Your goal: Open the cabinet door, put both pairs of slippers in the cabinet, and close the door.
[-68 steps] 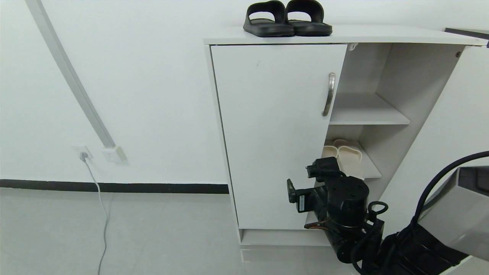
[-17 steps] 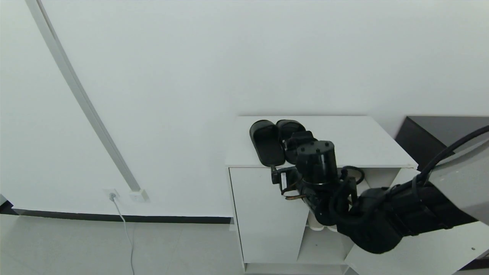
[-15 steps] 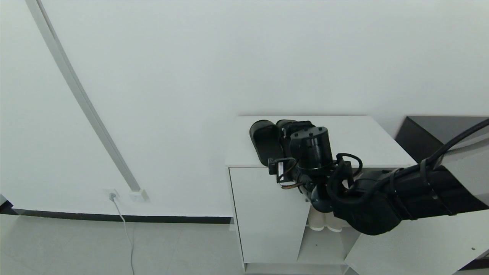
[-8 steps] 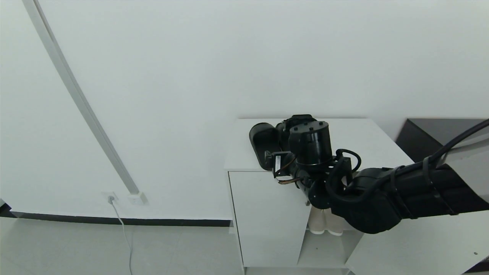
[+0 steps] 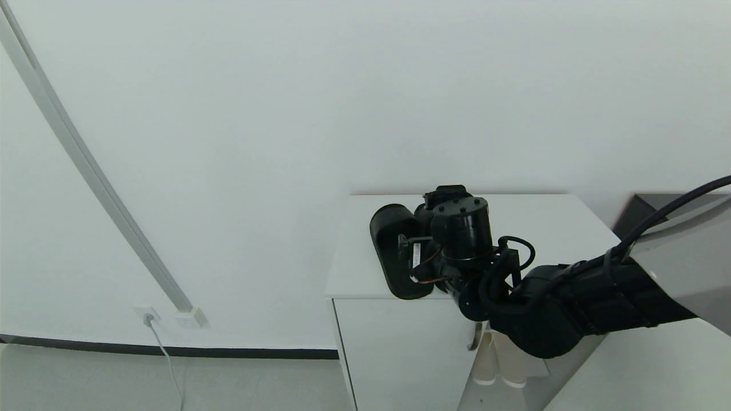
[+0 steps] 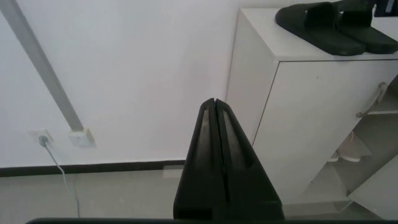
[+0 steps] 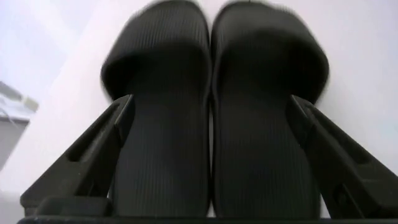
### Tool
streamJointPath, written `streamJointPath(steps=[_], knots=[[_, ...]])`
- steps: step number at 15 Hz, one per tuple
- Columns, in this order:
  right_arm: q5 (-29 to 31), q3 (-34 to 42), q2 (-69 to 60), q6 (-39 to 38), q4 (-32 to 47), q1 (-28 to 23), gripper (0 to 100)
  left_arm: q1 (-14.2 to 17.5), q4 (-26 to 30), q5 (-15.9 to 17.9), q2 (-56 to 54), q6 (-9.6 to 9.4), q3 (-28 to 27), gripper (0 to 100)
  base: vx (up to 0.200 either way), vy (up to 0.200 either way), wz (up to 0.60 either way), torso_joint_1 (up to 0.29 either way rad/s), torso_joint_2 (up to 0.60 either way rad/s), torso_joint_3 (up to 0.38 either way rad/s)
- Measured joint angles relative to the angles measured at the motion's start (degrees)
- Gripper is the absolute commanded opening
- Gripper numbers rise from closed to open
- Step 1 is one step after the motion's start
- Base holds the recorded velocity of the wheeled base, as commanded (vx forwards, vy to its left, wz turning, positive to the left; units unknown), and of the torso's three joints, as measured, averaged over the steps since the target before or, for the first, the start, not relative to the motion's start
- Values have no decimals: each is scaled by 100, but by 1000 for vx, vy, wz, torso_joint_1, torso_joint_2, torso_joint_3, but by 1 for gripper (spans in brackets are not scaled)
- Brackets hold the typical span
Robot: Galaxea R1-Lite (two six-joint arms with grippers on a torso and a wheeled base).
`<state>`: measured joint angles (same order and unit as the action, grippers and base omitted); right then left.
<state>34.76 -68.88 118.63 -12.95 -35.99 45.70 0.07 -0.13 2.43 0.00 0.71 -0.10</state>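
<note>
A pair of black slippers [image 7: 211,74] lies side by side on the white cabinet's top [image 5: 542,228], near its left front corner [image 5: 394,251]. My right gripper [image 7: 211,104] is open, with one finger [image 7: 93,162] on each outer side of the pair. In the head view my right wrist [image 5: 460,228] covers the right slipper. A pair of white slippers [image 5: 502,365] sits on a shelf inside the cabinet. My left gripper [image 6: 214,118] is shut and empty, low in front of the wall, left of the cabinet [image 6: 298,124].
The cabinet's left door [image 5: 405,354] is shut, its metal handle [image 5: 477,337] at the inner edge. The right door [image 5: 645,371] stands swung open at the lower right. A wall socket with a cable [image 5: 149,318] and a slanted conduit [image 5: 85,165] are on the wall at left.
The head camera has risen, so the whole picture shifted. My right arm went from the lower shelf up to the cabinet top and pushed forward until its fingers straddle the black slippers.
</note>
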Motion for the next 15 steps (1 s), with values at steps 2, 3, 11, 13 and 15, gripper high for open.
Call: streamJointPath(steps=[2, 3, 11, 13, 15], knots=[[-57, 20, 223, 173, -391, -91, 100, -2, 4, -5, 0, 5, 0, 0, 0, 0, 0, 0, 0, 0], [-158, 2, 329, 252, -495, -148, 100, -2, 0, -2, 0, 5, 0, 0, 0, 0, 0, 0, 0, 0], [-285, -1091, 1139, 602, -492, -467, 100, 2, 0, -5, 0, 13, 0, 0, 0, 0, 0, 0, 0, 0], [-284, -1514, 1343, 639, -239, -557, 100, 0, 0, -5, 0, 16, 0, 0, 0, 0, 0, 0, 0, 0], [-306, -1773, 1492, 644, -129, -612, 100, -2, 0, -5, 0, 16, 0, 0, 0, 0, 0, 0, 0, 0]])
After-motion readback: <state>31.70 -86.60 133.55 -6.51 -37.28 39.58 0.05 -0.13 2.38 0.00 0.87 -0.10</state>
